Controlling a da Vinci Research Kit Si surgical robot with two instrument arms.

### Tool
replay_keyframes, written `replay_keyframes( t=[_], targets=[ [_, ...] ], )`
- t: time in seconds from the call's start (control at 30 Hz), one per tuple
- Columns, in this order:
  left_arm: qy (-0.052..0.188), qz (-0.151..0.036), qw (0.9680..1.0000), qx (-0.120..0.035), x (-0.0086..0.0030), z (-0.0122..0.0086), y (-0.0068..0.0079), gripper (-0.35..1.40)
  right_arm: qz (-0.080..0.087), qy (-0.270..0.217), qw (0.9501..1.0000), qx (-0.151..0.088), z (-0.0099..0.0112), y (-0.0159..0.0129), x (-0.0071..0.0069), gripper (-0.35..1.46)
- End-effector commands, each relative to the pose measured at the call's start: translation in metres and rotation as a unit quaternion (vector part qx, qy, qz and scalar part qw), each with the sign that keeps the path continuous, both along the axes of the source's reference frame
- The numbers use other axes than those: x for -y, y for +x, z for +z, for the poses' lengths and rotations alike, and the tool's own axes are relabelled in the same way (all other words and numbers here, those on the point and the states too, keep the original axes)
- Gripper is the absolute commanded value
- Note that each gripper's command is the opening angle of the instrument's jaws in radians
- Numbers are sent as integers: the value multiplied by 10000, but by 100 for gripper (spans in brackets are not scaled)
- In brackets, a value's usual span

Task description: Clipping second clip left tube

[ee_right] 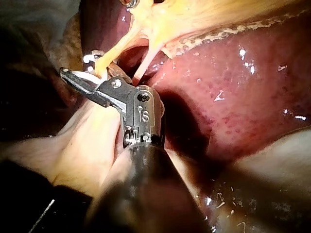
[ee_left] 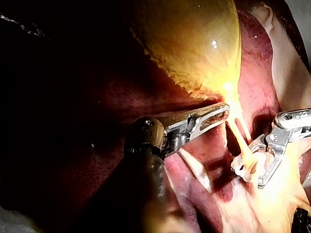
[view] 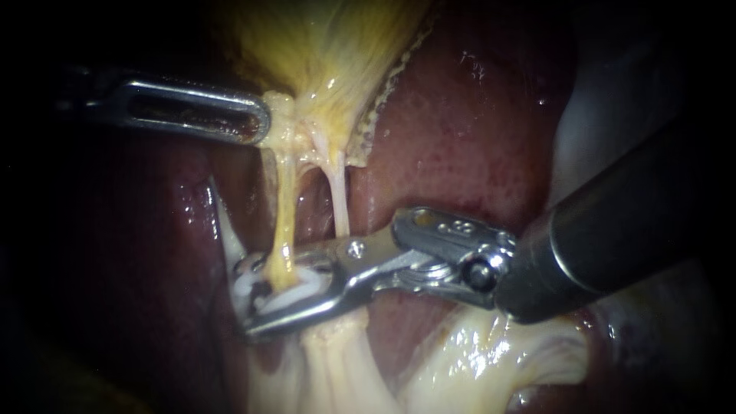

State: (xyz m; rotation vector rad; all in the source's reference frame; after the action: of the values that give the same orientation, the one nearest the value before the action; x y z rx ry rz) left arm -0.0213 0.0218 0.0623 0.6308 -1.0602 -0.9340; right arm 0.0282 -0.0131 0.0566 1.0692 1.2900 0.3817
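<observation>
2 tubes stand taut; the jaws of my right instrument (view: 251, 299) clasp a white clip (view: 300, 289) around the left tube (view: 282, 230) low down, my left instrument (view: 259, 126) pinches the gallbladder (view: 330, 46) at its neck, so squeezing the clip squarely shut likely comes next.

**Both instruments gripping**

Left instrument (view: 259, 126) comes in from 9 o'clock, nearly level. Its slotted tool points to 3 o'clock, jaws closed on the gallbladder (view: 330, 54). Right instrument (view: 248, 299) enters from 2 o'clock. Its wrist bends so the tool points to 9 o'clock, jaws apart yet holding a clip (view: 295, 290) between them.
</observation>
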Motion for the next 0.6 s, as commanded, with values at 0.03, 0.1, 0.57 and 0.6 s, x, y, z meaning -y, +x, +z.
replay_keyframes(
  t=[0.03,0.1,0.57,0.6],
  targets=[
    [1,2,10000,7,0,-1,0,-35,2,-3,10000,-3,-1,-1,-1,42],
    [1,2,10000,7,0,-1,0,-35,-2,0,10000,-6,-2,-3,-2,41],
    [1,1,10000,6,0,-1,0,-35,-20,115,9999,39,-10,2,0,34],
    [1,1,10000,7,0,-1,0,-35,-19,119,9999,39,-11,2,0,34]
  ],
)
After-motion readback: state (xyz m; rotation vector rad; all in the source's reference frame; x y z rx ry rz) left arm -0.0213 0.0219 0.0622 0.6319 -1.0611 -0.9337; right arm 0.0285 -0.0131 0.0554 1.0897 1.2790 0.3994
